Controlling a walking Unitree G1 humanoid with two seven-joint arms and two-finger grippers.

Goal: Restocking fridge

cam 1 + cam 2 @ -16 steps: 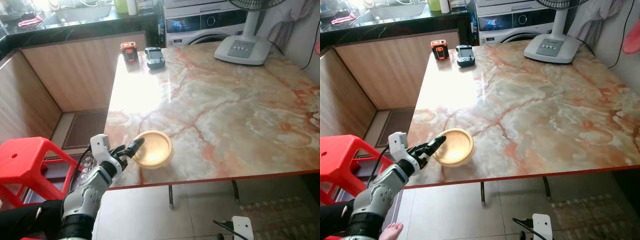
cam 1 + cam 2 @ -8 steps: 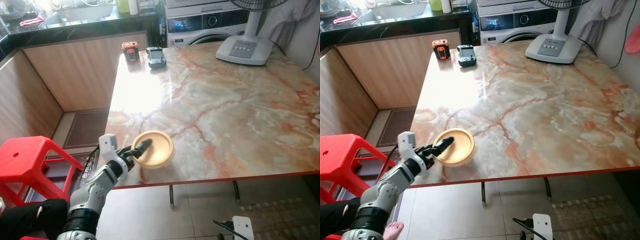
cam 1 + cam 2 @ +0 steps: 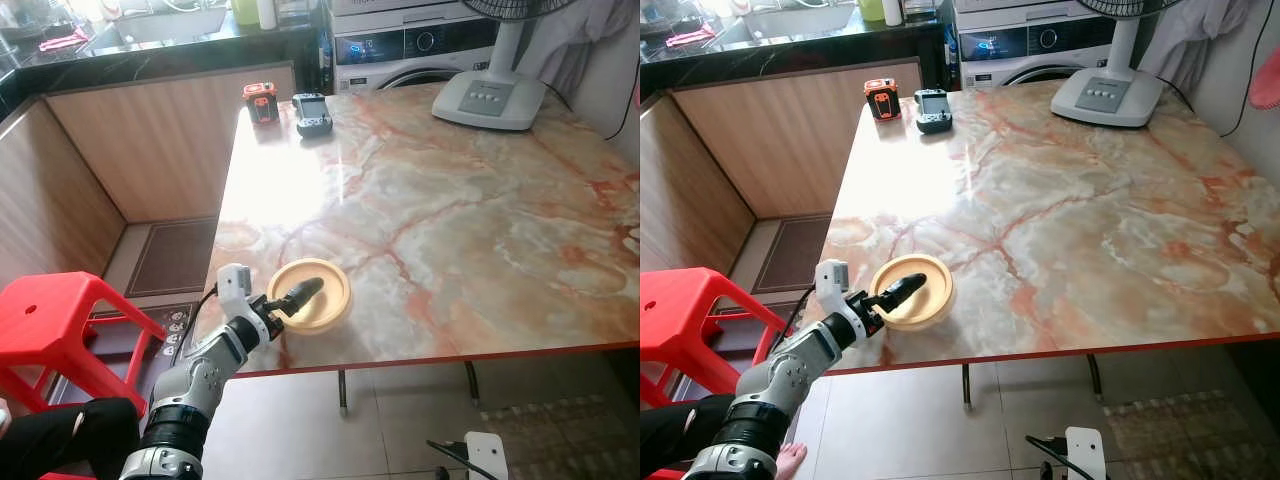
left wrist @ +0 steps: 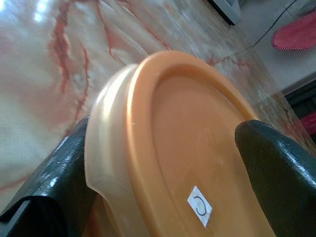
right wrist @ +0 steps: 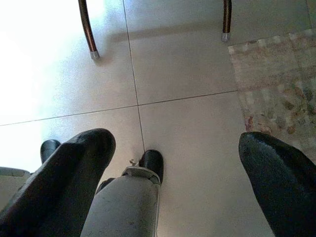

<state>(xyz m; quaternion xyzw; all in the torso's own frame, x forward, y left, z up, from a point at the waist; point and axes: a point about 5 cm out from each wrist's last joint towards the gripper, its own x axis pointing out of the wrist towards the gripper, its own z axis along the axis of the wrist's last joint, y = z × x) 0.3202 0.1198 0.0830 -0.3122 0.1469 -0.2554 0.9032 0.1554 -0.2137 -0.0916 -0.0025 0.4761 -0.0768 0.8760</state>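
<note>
Left hand reaching over a lidded tub at the desk's near edge

The left hand [image 3: 300, 294], fingers spread, straddles the round, shallow orange-lidded plastic tub [image 3: 310, 295] on the marble-patterned desk [image 3: 450, 220]. It looks light, stiff and smooth, so likely slippery; pinching across the rim, lid to wall, seems surest. The right hand [image 5: 173, 182] hangs spread above the floor.
</note>
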